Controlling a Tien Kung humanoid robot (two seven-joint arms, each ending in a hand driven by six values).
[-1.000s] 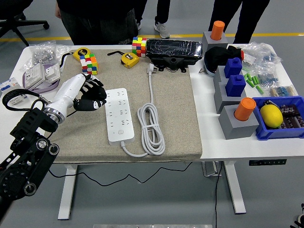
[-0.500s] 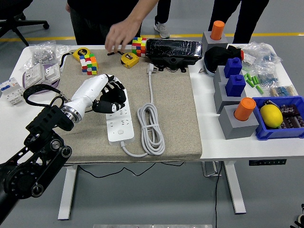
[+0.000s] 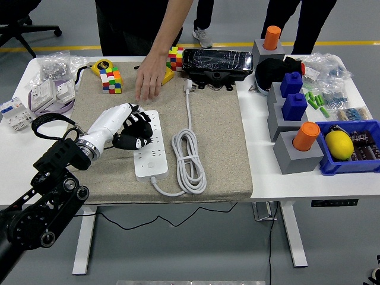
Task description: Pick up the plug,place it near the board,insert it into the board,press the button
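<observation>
1. while the left arm comes in from the lower left corner and angles up over the mat, the left hand (image 3: 127, 129) sits over the left edge of the white power strip (image 3: 148, 145), white back of the hand up, black fingers (image 3: 140, 123) curled down onto the upper part of the strip. nothing is clamped in them as far as i can see, they just look bent against the sockets.
2. the strip lies lengthwise on the grey mat (image 3: 219, 142), round button near its lower end, clear of the hand.
3. just right of the strip the white cable (image 3: 189, 160) lies in a long coil, and one strand runs straight up the mat to the plug (image 3: 189, 86), which lies at the far edge of the mat, just in front of the black box (image 3: 215, 64). well apart from the robot hand.
4. a person's hand (image 3: 149, 80) reaches down from the far side, palm down, fingers on the mat just above the strip, beside a yellow tape measure (image 3: 167, 75).
5. one colourful cube sits near the mat's far left corner, another at the far edge beside the black box.
6. right arm isn't visible.
</observation>
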